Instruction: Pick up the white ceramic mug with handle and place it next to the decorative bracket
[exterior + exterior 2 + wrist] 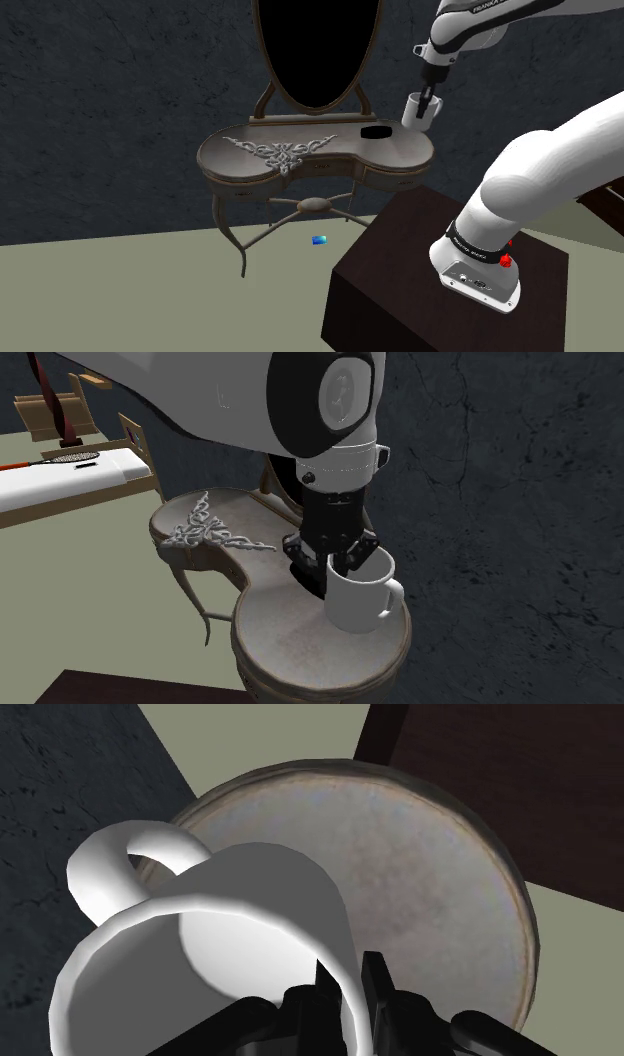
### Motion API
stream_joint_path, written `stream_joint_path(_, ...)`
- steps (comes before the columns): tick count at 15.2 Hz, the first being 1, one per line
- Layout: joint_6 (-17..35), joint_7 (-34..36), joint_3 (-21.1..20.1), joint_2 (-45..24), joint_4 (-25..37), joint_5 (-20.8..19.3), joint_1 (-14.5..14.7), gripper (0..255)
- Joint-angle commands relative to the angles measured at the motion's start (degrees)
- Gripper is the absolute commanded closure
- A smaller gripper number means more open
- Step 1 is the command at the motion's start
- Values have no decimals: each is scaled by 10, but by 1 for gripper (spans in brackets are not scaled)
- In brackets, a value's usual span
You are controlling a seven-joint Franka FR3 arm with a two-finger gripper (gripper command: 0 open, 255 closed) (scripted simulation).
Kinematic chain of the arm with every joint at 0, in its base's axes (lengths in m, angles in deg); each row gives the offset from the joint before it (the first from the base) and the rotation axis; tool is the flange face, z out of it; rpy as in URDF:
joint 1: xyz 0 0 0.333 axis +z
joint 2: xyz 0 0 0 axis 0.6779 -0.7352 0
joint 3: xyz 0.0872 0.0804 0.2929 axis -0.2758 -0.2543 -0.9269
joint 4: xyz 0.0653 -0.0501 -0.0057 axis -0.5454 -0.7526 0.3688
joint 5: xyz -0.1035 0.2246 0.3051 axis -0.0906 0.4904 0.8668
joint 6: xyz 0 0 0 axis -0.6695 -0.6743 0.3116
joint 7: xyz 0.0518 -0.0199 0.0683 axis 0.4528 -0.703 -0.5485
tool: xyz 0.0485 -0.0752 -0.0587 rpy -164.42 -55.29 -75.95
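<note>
A dark, cracked wall stood behind a dressing table (pixel 400 158) whose oval mirror (pixel 318 50) was drawn black. The white mug (pixel 422 110) sat upright at the table's rounded end, near its back edge, its handle turned away from the bracket; whether its base touched the top could not be told. The black gripper (pixel 430 97) was clamped on the mug's rim, one finger inside the wall and one outside. The silvery decorative bracket (pixel 282 150) lay at the middle of the top, well apart from the mug.

the table (pixel 403 152) has its round end bare around the mug (pixel 422 112). the mirror (pixel 316 50) stands tall at the back edge; the flat bracket (pixel 282 150) covers the middle, toward the front edge.
</note>
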Motion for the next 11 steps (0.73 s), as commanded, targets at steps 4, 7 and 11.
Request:
stream_joint_path(4, -43, 1, -12, 16, 27, 4, 0, 255)
stream_joint_path(7, -68, 1, -20, 24, 44, 7, 0, 255)
stream_joint_path(11, -101, 1, -29, 33, 68, 12, 0, 255)
